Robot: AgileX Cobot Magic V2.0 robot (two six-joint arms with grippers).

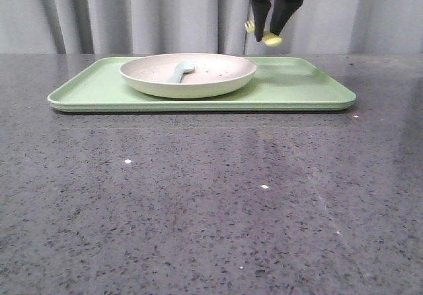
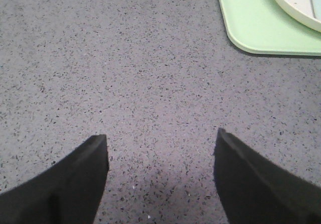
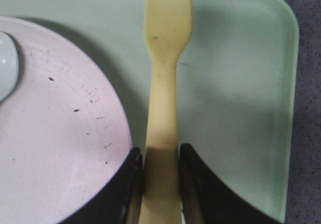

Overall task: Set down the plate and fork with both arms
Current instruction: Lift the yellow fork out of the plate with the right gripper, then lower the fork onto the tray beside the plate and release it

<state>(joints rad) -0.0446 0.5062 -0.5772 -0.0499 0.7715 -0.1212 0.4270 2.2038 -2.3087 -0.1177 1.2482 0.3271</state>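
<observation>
Plastic, thin and bright yellow, the fork (image 3: 167,58) will weigh almost nothing, and I judge it slightly springy along its flat handle and smooth enough to swivel if pinched lightly. The right gripper (image 3: 159,176) is clamped on the handle end, one finger against each edge, with the tines pointing straight out ahead of it. That is a workable hold for carrying, though a grip so far from the middle leaves the tines free to droop or pivot; the flat handle is the right part to hold, not the tines.

In the front view the right gripper (image 1: 274,27) hangs well above the tray (image 1: 297,93), the fork (image 1: 266,37) tilted between its fingers. Directly beneath it lies bare tray, and the plate (image 1: 218,77) sits just beside, to the gripper's left, carrying a pale spoon (image 1: 180,71). The plate looks rigid and breakable, wide and shallow; its raised rim is the natural place to grip.

The left gripper (image 2: 160,179) is spread wide and holds nothing, hovering over bare desk (image 2: 125,73); the tray corner (image 2: 261,30) lies ahead of it and off to one side.
</observation>
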